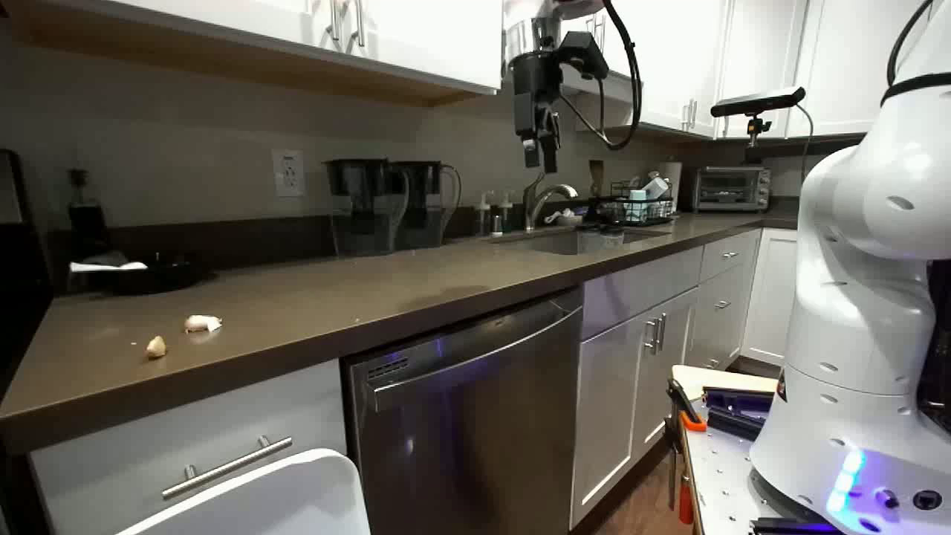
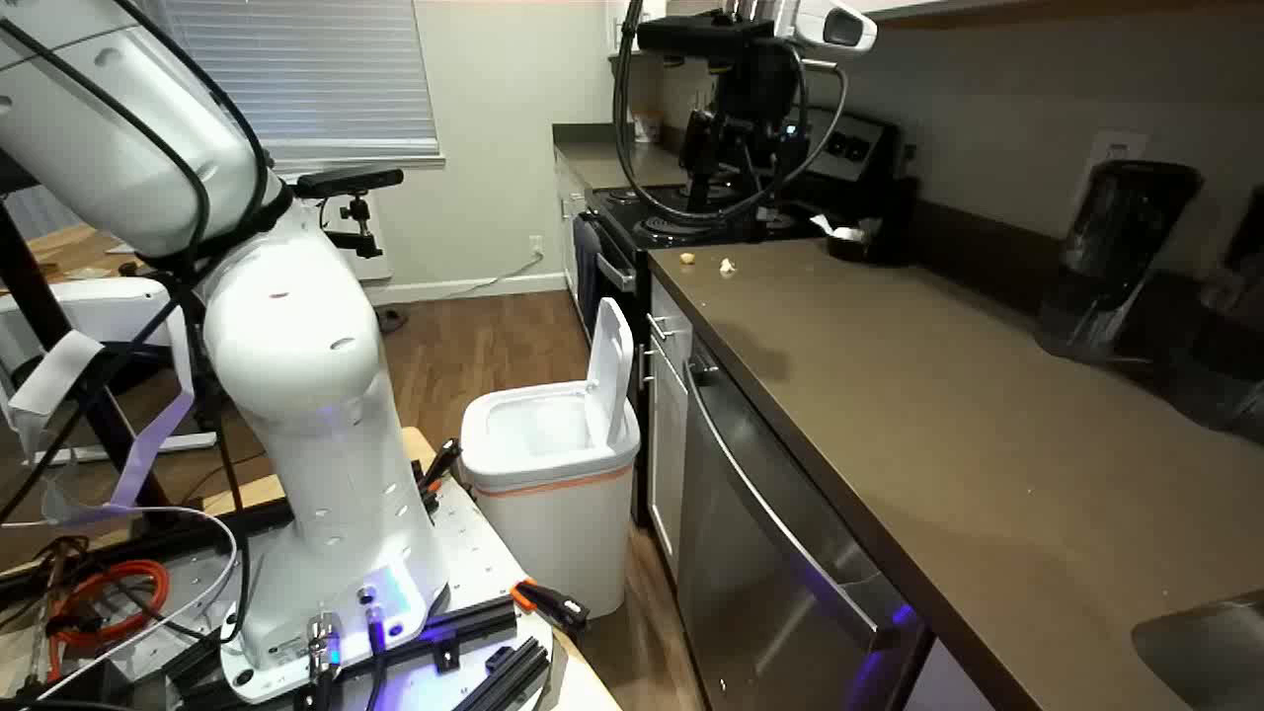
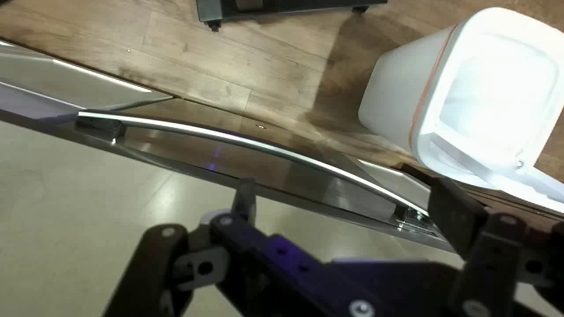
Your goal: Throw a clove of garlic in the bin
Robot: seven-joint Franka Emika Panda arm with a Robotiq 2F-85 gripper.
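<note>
The clove of garlic is whitish and elongated. It lies on the brown counter near its end in both exterior views (image 1: pixel 202 323) (image 2: pixel 728 267), beside a rounder tan clove (image 1: pixel 156 347). The white bin stands on the floor beside the counter with its lid up (image 2: pixel 563 533). It shows at the right of the wrist view (image 3: pixel 401 92), and its raised lid shows in an exterior view (image 1: pixel 290 498). My gripper (image 1: pixel 540 160) is high above the counter, well away from both cloves. In the wrist view its fingers (image 3: pixel 348 198) are wide apart with nothing between them. No clove shows in the wrist view.
The stainless dishwasher (image 1: pixel 475 416) is below the counter (image 1: pixel 312 297). Water pitchers (image 1: pixel 364 208) stand against the wall, with a faucet (image 1: pixel 553 195) and sink further along. A black pan (image 1: pixel 156 275) sits at the counter's end by the stove (image 2: pixel 681 227). Cabinets hang overhead.
</note>
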